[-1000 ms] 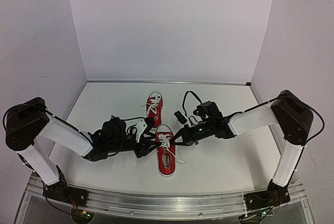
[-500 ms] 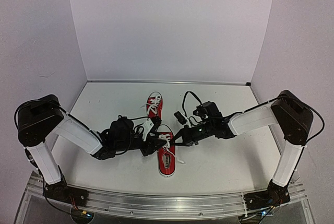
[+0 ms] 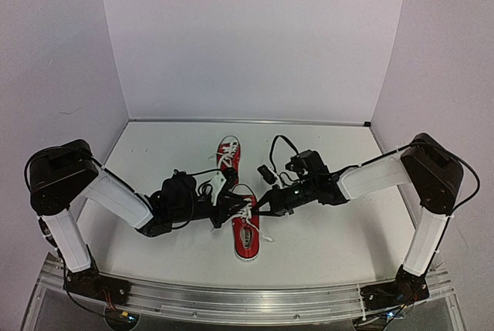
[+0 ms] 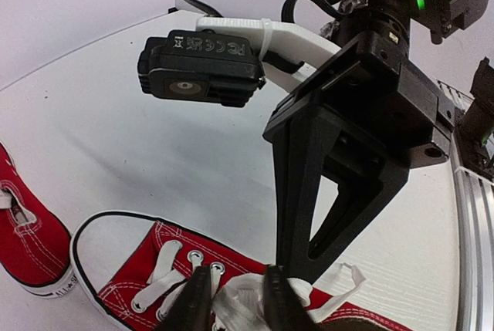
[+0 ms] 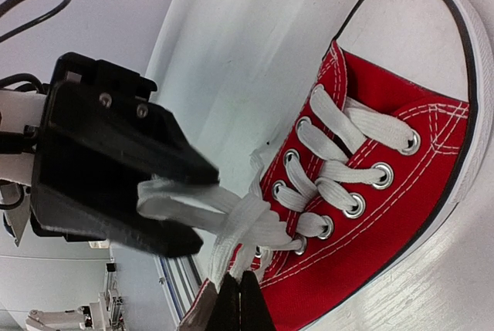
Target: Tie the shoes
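Rightward travel had been made by the left gripper (image 4: 231, 308), now brought up to the near shoe (image 3: 247, 236).
On the white table (image 3: 340, 248), enclosed by pale walls (image 3: 247, 38), the laces (image 5: 231, 215) were loose between its open fingers. The far shoe (image 3: 228, 153) was set just behind, and the right gripper (image 5: 238, 304) was clamped thin on the same laces.

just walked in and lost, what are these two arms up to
Both arms are working on the near shoe, trying to tie it. The left gripper is open around its white laces and the right gripper pinches them from the opposite side. No bow shows yet. The far shoe lies untouched behind.
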